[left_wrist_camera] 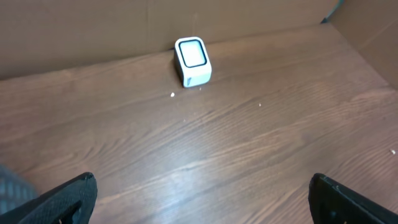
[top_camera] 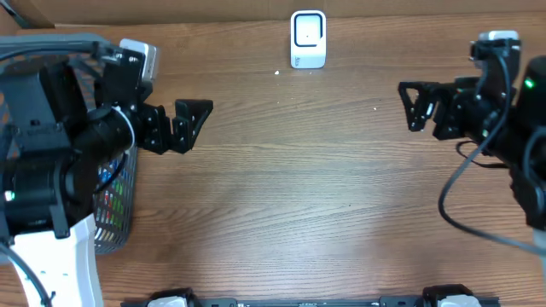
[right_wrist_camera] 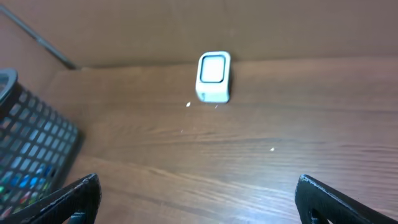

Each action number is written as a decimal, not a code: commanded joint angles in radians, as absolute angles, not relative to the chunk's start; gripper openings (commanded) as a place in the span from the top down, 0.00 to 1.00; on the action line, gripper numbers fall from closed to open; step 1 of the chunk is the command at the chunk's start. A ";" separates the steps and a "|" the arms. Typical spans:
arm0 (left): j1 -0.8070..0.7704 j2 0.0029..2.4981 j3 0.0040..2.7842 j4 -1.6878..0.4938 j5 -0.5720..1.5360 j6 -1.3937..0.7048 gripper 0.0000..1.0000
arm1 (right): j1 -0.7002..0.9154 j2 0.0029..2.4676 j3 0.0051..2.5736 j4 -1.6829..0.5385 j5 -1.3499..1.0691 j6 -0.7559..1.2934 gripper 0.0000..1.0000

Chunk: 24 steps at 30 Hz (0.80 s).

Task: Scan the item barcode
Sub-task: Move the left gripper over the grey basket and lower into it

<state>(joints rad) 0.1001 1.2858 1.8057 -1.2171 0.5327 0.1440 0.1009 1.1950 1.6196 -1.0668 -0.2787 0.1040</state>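
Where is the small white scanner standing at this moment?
In the overhead view, the white scanner stands near the far edge of the table, close to the cardboard wall, about midway between the left hand and the right hand, touching neither.

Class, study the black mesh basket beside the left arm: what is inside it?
Colourful patches, blue, green and red, show through the wall of the mesh basket. What the items are cannot be told: the left arm covers its opening from above.

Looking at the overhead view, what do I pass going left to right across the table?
mesh basket → left gripper → barcode scanner → right gripper
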 commanded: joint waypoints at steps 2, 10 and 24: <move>0.106 1.328 1.837 -1.181 0.445 0.005 0.00 | 0.105 1.242 1.649 -1.076 -0.346 0.101 0.00; 0.211 1.357 1.921 -1.239 -0.045 -0.318 0.00 | 0.105 1.285 1.649 -1.087 -0.346 0.100 0.00; 0.581 1.509 1.917 -1.392 -0.101 -0.450 0.00 | 0.105 1.291 1.649 -1.107 -0.347 0.101 0.00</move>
